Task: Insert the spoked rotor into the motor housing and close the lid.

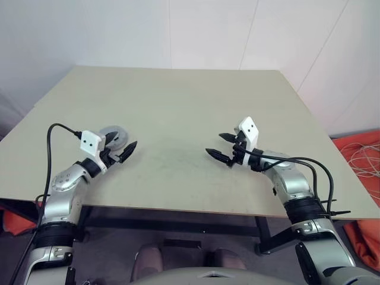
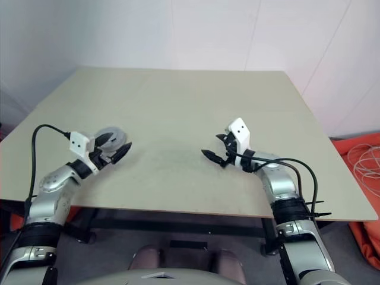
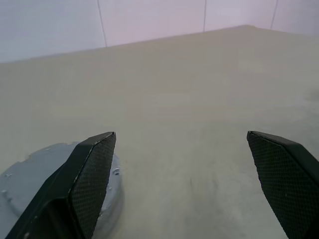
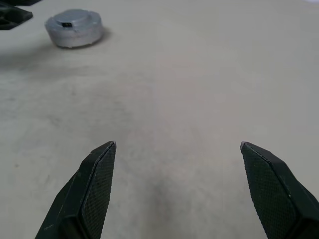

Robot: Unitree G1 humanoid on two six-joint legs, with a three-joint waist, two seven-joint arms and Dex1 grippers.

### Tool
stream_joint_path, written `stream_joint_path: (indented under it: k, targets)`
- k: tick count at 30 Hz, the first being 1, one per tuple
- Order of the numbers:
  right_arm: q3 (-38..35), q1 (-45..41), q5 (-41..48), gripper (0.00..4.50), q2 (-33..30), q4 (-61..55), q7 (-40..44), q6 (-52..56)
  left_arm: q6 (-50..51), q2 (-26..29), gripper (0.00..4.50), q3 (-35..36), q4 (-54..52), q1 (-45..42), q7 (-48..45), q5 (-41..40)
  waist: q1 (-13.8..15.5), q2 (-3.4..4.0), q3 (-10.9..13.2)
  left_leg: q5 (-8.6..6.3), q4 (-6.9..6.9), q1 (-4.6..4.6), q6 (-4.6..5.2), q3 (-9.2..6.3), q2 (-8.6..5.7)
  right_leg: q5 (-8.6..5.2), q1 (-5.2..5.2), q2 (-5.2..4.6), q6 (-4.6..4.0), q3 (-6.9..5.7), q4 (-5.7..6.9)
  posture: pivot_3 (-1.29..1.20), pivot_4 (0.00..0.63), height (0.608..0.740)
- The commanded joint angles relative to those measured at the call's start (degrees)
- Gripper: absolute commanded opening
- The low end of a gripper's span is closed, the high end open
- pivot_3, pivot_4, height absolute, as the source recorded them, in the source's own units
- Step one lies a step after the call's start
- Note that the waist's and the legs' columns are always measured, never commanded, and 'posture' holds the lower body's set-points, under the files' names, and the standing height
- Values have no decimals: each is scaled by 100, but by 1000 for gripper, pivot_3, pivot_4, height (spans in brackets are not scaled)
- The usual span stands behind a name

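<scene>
Resting on the beige table (image 1: 178, 107), the motor housing (image 4: 75, 27) sits closed: the lid (image 4: 73, 18) lies flat on top of it, so they form one low grey round body with a small raised centre. It stands on the robot's left side of the table, near the front edge.

The left gripper (image 1: 122, 151) hangs just beside this body, on the side toward the robot. Its jaws are spread wide and nothing is between them — in the left wrist view one finger (image 3: 84, 184) overlaps the grey rim, but whether it touches I cannot tell.

The right gripper (image 1: 222, 146) is well apart from the housing, over the bare middle of the table, pointing toward the left side. Its jaws are also wide apart and they hold nothing — in the right wrist view both fingers (image 4: 92, 191) stand above plain table surface, with the closed housing far ahead of them.
</scene>
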Motion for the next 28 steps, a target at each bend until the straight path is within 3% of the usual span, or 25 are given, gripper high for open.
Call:
stream_joint_path:
  k: [1, 14, 28]
  targets:
    - [-184, -188, 8, 4500, -73, -36, 0, -194, 44, -37, 4479, -84, -96, -320, 45, 112, 0, 0, 0, 0, 0, -1, 0, 0, 0, 0, 0, 0, 0, 0, 0, 0, 0, 740]
    - [-377, 85, -47, 4500, -218, -245, -286, -185, -39, -232, 4479, -198, 426, -760, -154, 240, 7, 2, 1, 0, -4, -5, 1, 1, -1, 4, -3, -1, -10, 0, -4, 0, 0, 740]
    - [-413, 103, -78, 4500, -323, -285, -230, -150, 36, -459, 4479, -300, 291, -799, -15, 314, 4, 5, 3, 1, -15, -4, -1, 2, -2, -2, -6, -2, -5, 0, -5, 0, 0, 740]
